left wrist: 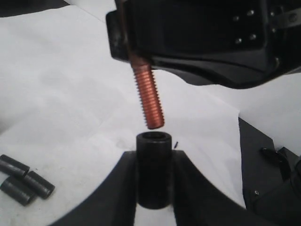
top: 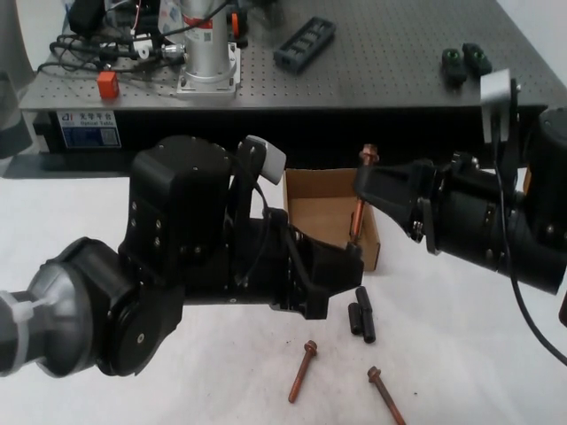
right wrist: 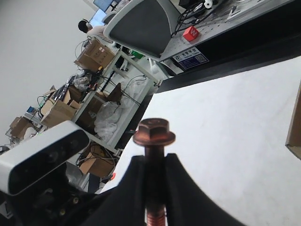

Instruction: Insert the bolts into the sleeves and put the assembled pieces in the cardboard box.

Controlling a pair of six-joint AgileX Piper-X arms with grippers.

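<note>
In the left wrist view my left gripper (left wrist: 154, 175) is shut on a black sleeve (left wrist: 154, 160), held upright with its open end up. A copper bolt (left wrist: 148, 96) hangs threaded end down, its tip just above the sleeve's mouth and not inside it. My right gripper (right wrist: 154, 165) is shut on that bolt's shaft below the hex head (right wrist: 154, 132). In the high view the two grippers meet in front of the open cardboard box (top: 312, 205), the right gripper (top: 361, 184) above the left gripper (top: 352, 255), with the bolt (top: 356, 217) between them.
Three loose black sleeves (top: 361, 315) lie on the white cloth near the box. Two loose copper bolts (top: 303, 370) (top: 386, 395) lie nearer the front. A dark perforated bench (top: 372, 62) with gear stands behind.
</note>
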